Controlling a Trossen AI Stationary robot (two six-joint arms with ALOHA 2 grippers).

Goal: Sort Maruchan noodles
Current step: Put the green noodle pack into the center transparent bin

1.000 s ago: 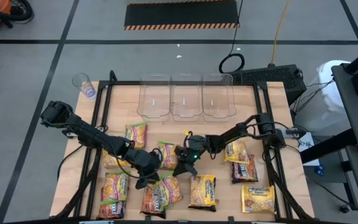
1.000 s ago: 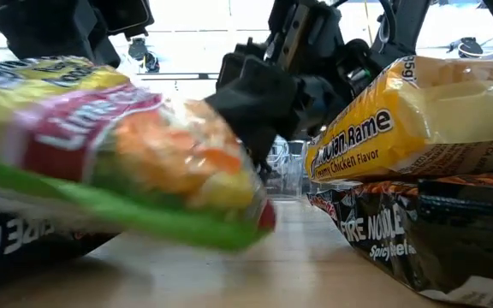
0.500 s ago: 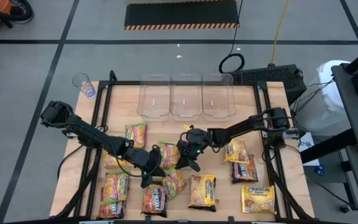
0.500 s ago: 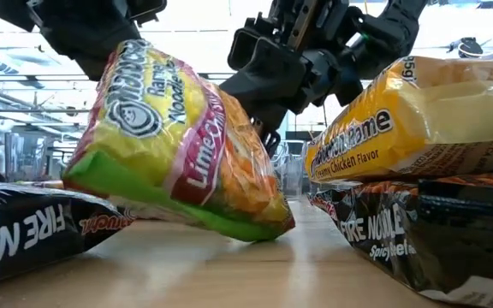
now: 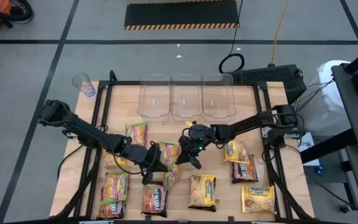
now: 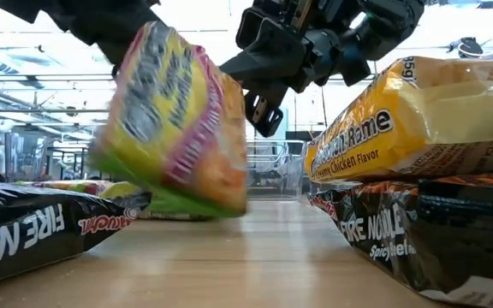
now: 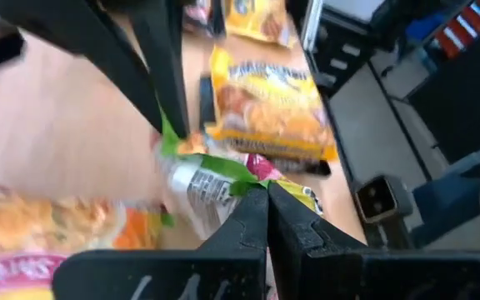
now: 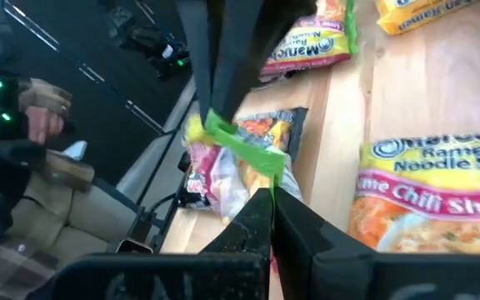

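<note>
Left gripper (image 5: 156, 169) and right gripper (image 5: 188, 155) both closed, near each other mid-table.

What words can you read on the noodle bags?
"FIRE NO..." on the black packet at the low view's left.
"...Ramen, Creamy Chicken Flavor" on the yellow packet.
"FIRE NOODLE, Spicy Beef" on the black packet under it.
"Ramen Noodle So..., Lime Chili Shri..." on the green-edged packet in the right wrist view.
The lifted packet, pinched by the left gripper and right gripper, is too blurred to read.
</note>
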